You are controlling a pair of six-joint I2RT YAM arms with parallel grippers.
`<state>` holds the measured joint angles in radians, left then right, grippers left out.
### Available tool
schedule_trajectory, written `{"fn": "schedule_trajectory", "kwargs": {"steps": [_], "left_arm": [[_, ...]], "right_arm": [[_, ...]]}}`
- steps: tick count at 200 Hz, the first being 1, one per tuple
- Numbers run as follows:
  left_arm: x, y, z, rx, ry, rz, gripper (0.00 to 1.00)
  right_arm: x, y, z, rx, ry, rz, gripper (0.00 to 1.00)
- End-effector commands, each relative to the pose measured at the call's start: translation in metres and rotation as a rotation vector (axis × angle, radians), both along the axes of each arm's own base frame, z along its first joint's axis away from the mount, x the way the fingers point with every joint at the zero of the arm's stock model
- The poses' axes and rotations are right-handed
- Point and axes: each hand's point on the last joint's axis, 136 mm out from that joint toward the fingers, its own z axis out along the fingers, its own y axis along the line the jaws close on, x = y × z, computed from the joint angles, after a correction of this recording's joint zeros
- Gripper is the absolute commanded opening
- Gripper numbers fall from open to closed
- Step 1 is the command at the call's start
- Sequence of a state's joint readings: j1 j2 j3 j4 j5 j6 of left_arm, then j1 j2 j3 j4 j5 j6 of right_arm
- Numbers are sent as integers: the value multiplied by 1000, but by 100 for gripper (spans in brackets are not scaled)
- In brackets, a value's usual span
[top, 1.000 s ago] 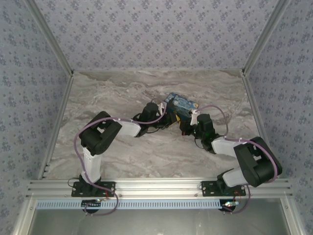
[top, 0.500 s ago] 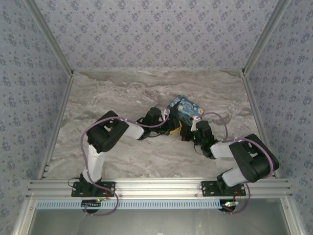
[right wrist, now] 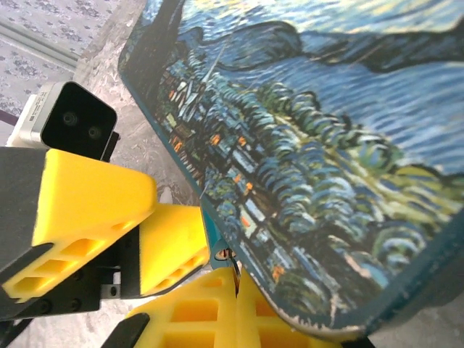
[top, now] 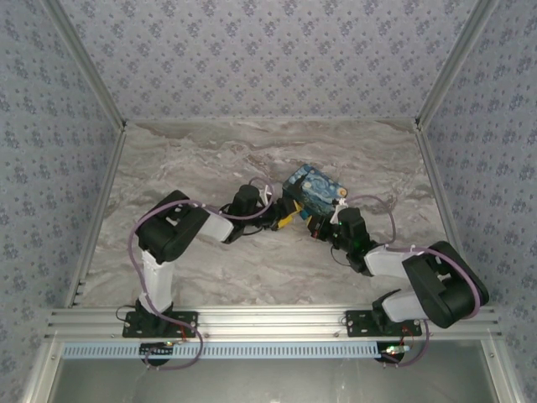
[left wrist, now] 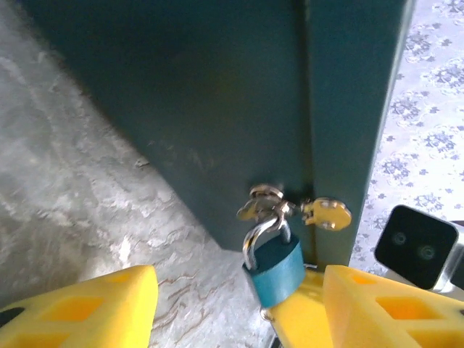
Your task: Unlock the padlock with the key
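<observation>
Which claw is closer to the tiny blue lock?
Right. The right gripper, shut, sits just below the padlock; the left gripper's open fingers stand apart just short of it.

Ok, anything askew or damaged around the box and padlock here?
Nothing broken or spilled. The painted box sits skewed to the table edges, and the padlock hangs tilted from its hasp, just beyond the open left gripper's fingertips.

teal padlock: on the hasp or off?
On: the small teal padlock hangs by its thin silver shackle through the silver hasp on the dark box. Locked or not: cannot tell.
</observation>
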<state>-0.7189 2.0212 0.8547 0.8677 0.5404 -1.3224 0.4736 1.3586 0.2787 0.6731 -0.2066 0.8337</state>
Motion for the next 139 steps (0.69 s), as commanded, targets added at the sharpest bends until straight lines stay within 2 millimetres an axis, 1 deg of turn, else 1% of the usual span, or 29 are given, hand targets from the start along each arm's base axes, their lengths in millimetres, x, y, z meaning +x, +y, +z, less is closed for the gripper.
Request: {"fn": "schedule_trajectory", "kwargs": {"steps": [1,79,139], "left_arm": [[-3,-14,7,-86,15,-19,58],[-11,-32,4,-91,39,-41,47],[-9,-30,2,-87,45,-11,25]], "right_arm": [[1,9,13,89,44,-11,0],[5,14,22,142,76,-28,0],[6,15,25,176,86,-41,0]]}}
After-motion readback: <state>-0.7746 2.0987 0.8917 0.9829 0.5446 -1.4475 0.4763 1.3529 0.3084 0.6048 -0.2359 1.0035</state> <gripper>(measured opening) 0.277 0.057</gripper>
